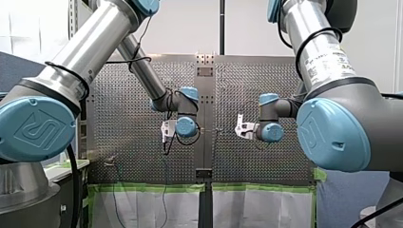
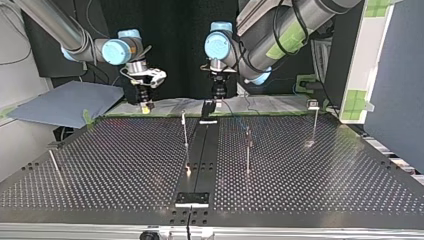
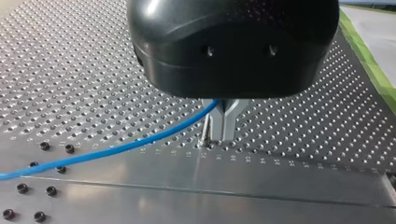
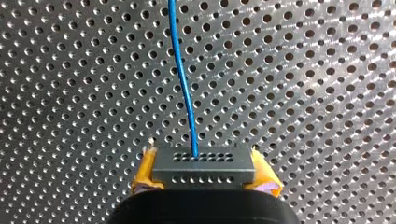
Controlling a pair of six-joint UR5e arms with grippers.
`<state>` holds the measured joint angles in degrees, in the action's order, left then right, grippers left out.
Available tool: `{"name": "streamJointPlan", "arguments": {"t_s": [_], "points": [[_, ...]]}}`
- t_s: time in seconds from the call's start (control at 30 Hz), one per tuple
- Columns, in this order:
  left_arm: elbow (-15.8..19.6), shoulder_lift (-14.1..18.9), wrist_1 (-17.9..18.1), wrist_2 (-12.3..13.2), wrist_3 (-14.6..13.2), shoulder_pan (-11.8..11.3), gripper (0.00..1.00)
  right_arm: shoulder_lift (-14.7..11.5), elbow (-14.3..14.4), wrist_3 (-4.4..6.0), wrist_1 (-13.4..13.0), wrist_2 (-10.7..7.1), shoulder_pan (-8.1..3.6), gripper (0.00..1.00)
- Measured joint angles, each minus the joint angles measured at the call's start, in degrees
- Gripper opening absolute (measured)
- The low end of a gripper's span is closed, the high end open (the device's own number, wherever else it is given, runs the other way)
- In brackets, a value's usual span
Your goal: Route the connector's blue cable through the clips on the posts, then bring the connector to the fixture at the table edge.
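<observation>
Both arms hang over the perforated worktop, 1 on each side of its dark centre strip, as I watch from the remote desk. My right end effector holds the dark grey connector, its yellow pads pressed against the connector's 2 short sides, just above the perforated surface. The blue cable leaves a hole in the connector's face and runs ahead of the fingers in a gentle curve. My left end effector has its metal fingers drawn narrow, pinching the same blue cable just below the black housing. From there the cable slopes away to one side, low over the worktop and past a group of black screw heads. The fingertips sit close above the worktop, near the edge of the perforated area. In the top view, thin posts stand upright on the worktop in front of the arms, well apart from one another, and a small dark plate lies at the near end of the centre strip. I cannot tell from any view whether the cable passes through a clip.
</observation>
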<state>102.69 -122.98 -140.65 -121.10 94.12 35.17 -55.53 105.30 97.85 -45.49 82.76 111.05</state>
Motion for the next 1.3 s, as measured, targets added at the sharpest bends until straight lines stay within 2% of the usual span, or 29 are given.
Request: {"name": "streamJointPlan", "arguments": {"t_s": [0.37, 0.5, 0.77, 1.0, 1.3], "points": [[-0.07, 0.0, 0.72, 1.41, -0.1, -0.1, 0.0, 0.06, -0.02, 0.31, -1.64, -1.8, -1.45, 0.02], [-0.1, 0.0, 1.38, 2.67, -0.01, -0.1, 0.0, 0.07, -0.01, 0.33, -1.7, -1.94, -1.86, 0.02], [-0.09, -0.01, 1.67, 3.64, 0.07, 0.11, 0.0, 0.11, 0.02, 0.27, -1.33, -2.02, -2.65, 0.02], [-0.14, -0.4, 2.48, 5.39, 1.43, 0.37, 0.0, 0.17, -0.01, 0.32, -1.53, -2.16, -3.3, 0.02], [-0.41, -0.44, 2.78, 6.61, 1.75, 0.22, 0.0, 0.24, -0.01, 0.52, -1.7, -2.18, -4.11, 0.02]]}}
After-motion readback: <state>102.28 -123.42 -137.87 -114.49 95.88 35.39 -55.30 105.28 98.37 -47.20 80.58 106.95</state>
